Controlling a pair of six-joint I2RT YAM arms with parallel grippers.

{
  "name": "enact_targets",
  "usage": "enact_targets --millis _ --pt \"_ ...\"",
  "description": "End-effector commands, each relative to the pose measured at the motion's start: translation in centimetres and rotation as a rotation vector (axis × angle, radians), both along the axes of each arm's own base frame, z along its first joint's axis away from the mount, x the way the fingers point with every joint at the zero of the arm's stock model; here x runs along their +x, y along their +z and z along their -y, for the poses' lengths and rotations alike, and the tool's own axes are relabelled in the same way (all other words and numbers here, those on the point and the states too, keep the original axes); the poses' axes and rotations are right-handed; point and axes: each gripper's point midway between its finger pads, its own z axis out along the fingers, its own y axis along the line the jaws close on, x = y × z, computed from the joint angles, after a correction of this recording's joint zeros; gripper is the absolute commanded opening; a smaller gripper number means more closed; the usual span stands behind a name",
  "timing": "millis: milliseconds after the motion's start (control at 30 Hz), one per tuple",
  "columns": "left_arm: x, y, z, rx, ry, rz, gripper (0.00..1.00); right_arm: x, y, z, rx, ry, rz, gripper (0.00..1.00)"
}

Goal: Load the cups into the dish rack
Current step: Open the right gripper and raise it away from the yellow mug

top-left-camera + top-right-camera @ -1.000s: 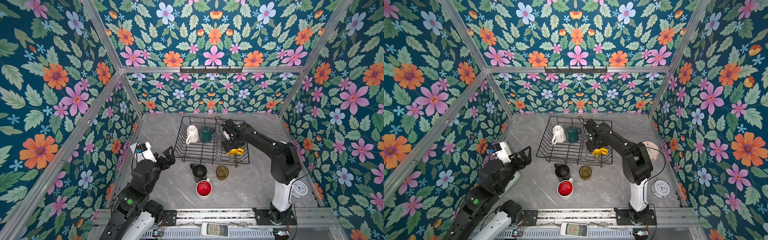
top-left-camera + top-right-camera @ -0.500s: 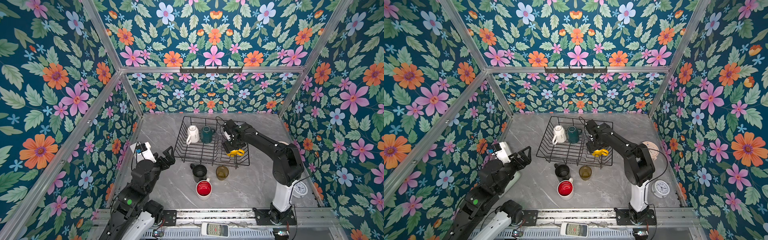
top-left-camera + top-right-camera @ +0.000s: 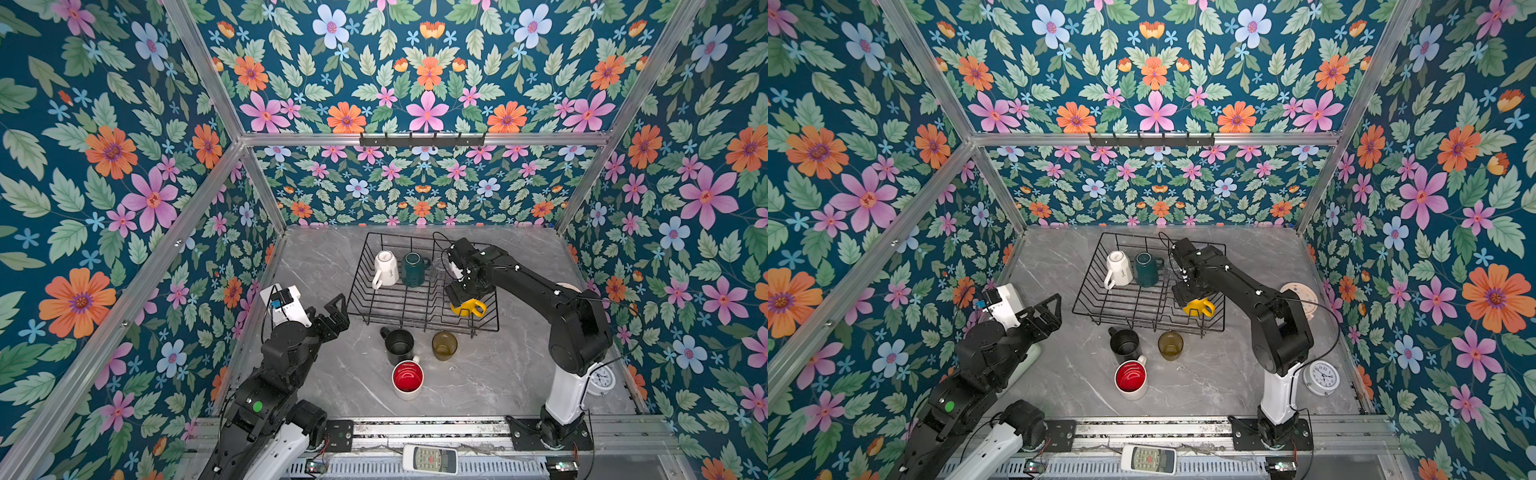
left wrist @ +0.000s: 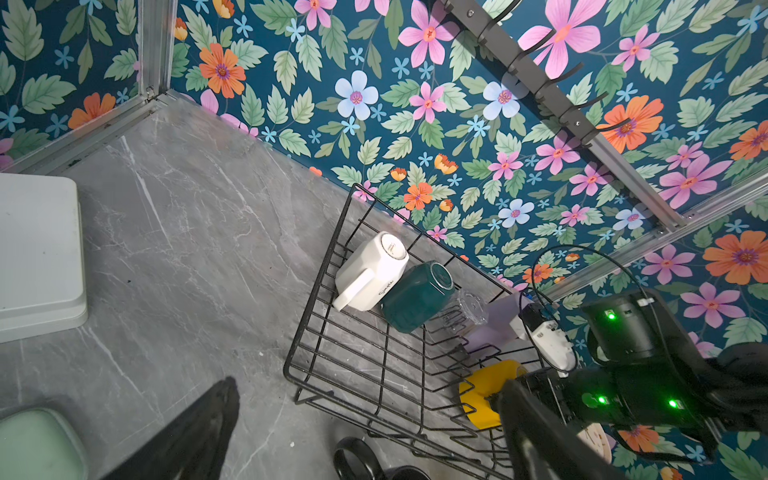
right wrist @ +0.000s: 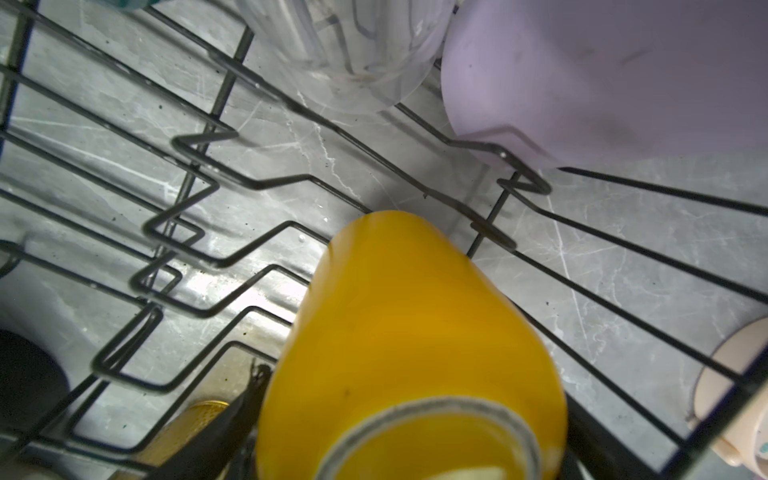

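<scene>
Right gripper [image 3: 461, 297] is straddling the yellow mug [image 3: 467, 309] beneath it in the rack [image 3: 399, 303], grip indiscernible; a finger snagging on withdrawal could topple it.

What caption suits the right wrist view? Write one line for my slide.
Yellow mug, base toward the camera, in the rack, with the glass and lilac tumbler nearby.
</scene>
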Motion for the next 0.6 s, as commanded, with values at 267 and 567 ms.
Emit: enact_targets --millis 267,567 --pt "0.0 0.3 -0.3 -0.005 0.016 0.01 1.0 -0.6 5.3 -0.3 0.096 -0.009 0.103 0.92" --pt "0.1 -0.2 -0.3 -0.012 0.023 0.013 1.0 -4.6 11.2 0.6 0.265 -0.042 0.207 0.85"
